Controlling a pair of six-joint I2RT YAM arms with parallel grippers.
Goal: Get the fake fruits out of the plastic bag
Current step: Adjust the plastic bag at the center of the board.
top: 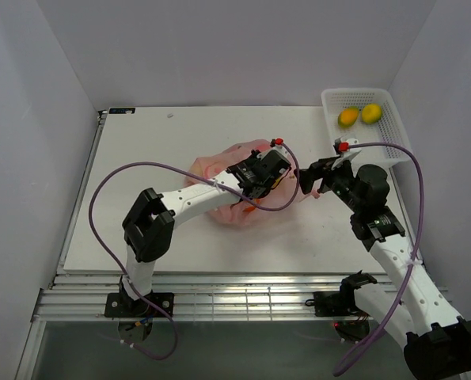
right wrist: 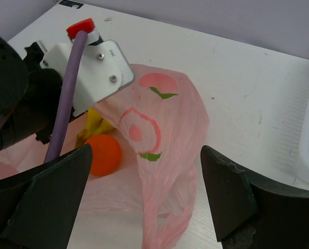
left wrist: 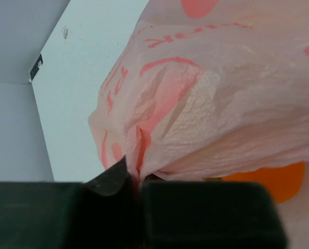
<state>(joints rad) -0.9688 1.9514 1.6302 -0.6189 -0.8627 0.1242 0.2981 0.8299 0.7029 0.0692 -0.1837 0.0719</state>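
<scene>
The pink plastic bag (top: 219, 178) lies mid-table; it also shows in the left wrist view (left wrist: 222, 104) and the right wrist view (right wrist: 164, 129). My left gripper (top: 260, 178) is shut on a fold of the bag's rim (left wrist: 136, 176) and holds the mouth up. Inside the opening an orange (right wrist: 103, 154) lies next to a yellow banana (right wrist: 94, 125); the orange shows uncovered below the rim in the left wrist view (left wrist: 271, 179). My right gripper (top: 310, 180) is open, facing the bag's mouth, with a hanging flap of plastic between its fingers (right wrist: 224, 192). Two fruits lie in the white basket (top: 393, 150).
The white mesh basket stands at the table's far right corner. Purple cables loop over both arms. Grey walls close in the table on left, back and right. The metal rail (top: 219, 301) runs along the near edge.
</scene>
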